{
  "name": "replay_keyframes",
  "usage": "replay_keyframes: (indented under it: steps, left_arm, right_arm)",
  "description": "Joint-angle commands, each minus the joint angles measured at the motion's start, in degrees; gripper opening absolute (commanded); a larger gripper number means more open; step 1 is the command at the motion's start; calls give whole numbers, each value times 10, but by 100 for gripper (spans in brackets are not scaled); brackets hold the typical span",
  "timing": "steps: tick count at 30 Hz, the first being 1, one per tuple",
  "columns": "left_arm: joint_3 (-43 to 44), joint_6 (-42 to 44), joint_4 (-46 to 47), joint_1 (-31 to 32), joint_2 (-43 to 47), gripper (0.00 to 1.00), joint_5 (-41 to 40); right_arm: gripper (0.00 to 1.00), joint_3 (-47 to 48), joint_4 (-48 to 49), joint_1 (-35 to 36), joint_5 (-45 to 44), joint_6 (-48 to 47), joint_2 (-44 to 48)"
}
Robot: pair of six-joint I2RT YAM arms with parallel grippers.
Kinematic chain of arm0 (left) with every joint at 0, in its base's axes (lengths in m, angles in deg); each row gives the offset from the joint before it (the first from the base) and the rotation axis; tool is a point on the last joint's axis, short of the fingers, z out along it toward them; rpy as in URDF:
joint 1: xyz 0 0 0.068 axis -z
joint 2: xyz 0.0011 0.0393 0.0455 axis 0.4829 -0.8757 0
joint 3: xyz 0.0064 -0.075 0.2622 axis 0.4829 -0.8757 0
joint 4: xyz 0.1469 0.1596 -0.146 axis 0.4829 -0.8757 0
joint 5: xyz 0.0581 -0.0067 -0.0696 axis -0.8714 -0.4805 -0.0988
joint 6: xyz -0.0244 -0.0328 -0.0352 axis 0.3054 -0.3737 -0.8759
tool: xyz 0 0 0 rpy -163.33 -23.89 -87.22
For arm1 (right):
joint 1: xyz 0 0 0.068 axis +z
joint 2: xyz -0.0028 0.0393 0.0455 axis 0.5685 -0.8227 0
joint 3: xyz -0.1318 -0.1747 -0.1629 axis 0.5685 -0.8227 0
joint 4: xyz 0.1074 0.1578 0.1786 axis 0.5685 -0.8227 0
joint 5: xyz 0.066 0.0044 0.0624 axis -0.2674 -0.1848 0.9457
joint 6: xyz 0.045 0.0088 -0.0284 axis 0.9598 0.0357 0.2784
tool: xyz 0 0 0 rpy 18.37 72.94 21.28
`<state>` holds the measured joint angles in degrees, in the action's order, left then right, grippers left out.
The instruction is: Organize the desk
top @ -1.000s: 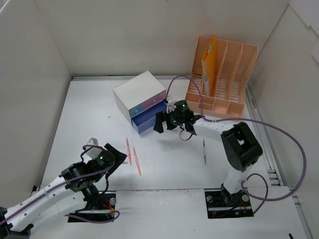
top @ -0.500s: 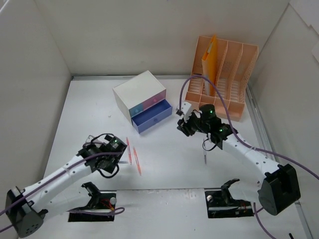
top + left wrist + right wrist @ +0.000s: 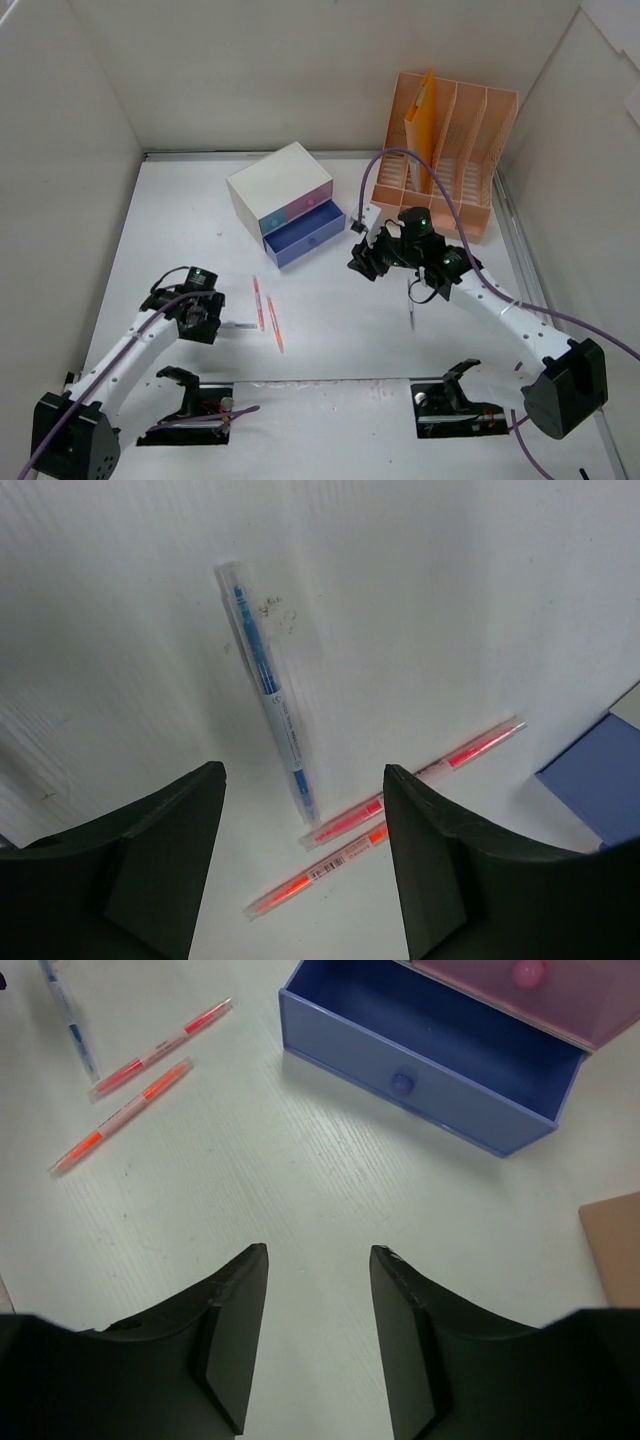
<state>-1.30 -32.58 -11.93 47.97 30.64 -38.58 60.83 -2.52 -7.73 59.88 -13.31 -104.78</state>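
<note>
Blue pen (image 3: pixel 268 692) on the desk (image 3: pixel 450 600) looks light, stiff, slippery; grasp mid-barrel with my left gripper (image 3: pixel 302 776), spread wide and empty.

White arms (image 3: pixel 118 355) with black joints (image 3: pixel 570 378) and purple cables (image 3: pixel 395 151).

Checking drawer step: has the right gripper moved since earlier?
Yes. The right gripper backed rightward, away from the open blue plastic drawer.
</note>
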Motion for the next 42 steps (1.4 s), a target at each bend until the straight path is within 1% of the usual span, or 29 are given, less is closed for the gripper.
replay_keyframes:
  steps: [1, 3, 4, 5, 6, 9, 13, 15, 21, 25, 26, 28, 31, 34, 36, 37, 38, 39, 40, 41, 42]
  left_arm:
    - [42, 54, 10, -29, -41, 60, 26]
    - [48, 67, 17, -48, -76, 57, 47]
    - [50, 80, 26, -49, -87, 56, 54]
    - [52, 85, 27, -56, -96, 54, 59]
    - [58, 90, 27, -56, -114, 49, 70]
    - [65, 106, 29, -63, -143, 44, 86]
    - [65, 117, 38, -63, -174, 41, 94]
    - [59, 120, 46, -63, -186, 38, 95]
    - [46, 119, 84, -63, -217, 36, 94]
    - [53, 119, 89, -57, -238, 25, 87]
    - [58, 121, 87, -57, -241, 17, 87]
    - [63, 127, 86, -57, -249, 10, 90]
    - [73, 134, 71, -52, -254, 8, 92]
    - [76, 141, 64, -47, -252, 1, 90]
    - [88, 146, 44, -41, -243, 0, 84]
    - [113, 156, 33, -24, -223, 0, 78]
    - [128, 158, -9, -13, -210, 0, 46]
    - [150, 158, -35, 1, -178, 0, 22]
    - [197, 166, -58, 31, -165, 0, -1]
    - [218, 176, -93, 46, -148, 0, -51]
    - [241, 196, -98, 63, -122, 0, -74]
  right_arm:
    - [44, 23, 15, 2, 9, 16, 8]
    - [46, 20, 14, 2, 2, 18, 11]
    - [46, 19, 15, 1, -1, 19, 14]
    - [46, 18, 15, 0, -5, 20, 16]
    - [46, 14, 15, 1, -13, 21, 22]
    - [47, 5, 16, -4, -20, 19, 34]
    - [46, -5, 15, -12, -27, 25, 38]
    - [46, -7, 15, -14, -25, 28, 38]
    - [47, -10, 16, -22, -33, 29, 35]
    - [47, -10, 14, -25, -41, 27, 37]
    - [47, -13, 15, -28, -42, 27, 38]
    - [47, -13, 14, -29, -44, 32, 39]
    - [47, -17, 14, -34, -45, 37, 44]
    - [47, -20, 15, -38, -44, 41, 48]
    - [47, -23, 14, -41, -43, 43, 51]
    - [47, -23, 14, -42, -43, 43, 53]
    - [47, -24, 13, -45, -44, 42, 56]
    - [50, -24, 13, -44, -44, 39, 58]
    - [55, -27, 12, -46, -46, 38, 61]
    - [59, -27, 12, -47, -48, 37, 62]
    - [63, -29, 12, -49, -49, 33, 62]
